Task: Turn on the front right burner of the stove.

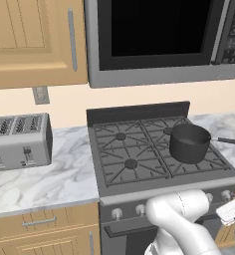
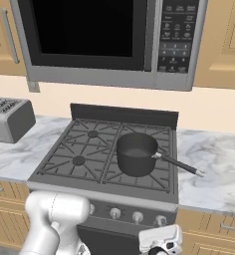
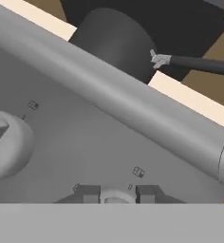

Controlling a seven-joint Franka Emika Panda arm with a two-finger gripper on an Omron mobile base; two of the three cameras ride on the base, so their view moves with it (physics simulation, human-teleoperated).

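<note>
The stove (image 1: 139, 184) (image 2: 64, 174) is a dark grey gas range with black grates. A dark cylindrical pot (image 1: 189, 142) (image 2: 136, 153) stands on its near-right quarter and hides the front right burner. Small silver knobs (image 2: 138, 216) line the stove's front. My gripper (image 3: 116, 194) is pressed close to that grey front panel (image 3: 99, 142), fingertips (image 3: 88, 193) set on either side of a small round knob (image 3: 116, 195), still open around it. The white hand (image 2: 161, 241) (image 1: 233, 211) sits low at the stove's right front, just below the rightmost knob (image 2: 161, 220).
A second knob (image 3: 4, 147) bulges at the left of the hand view. The pot's long handle (image 2: 181, 166) (image 3: 199, 64) sticks out to the right over the marble counter (image 2: 214, 164). A grey toaster (image 1: 17, 139) stands left of the stove, and a microwave (image 1: 159, 40) hangs above.
</note>
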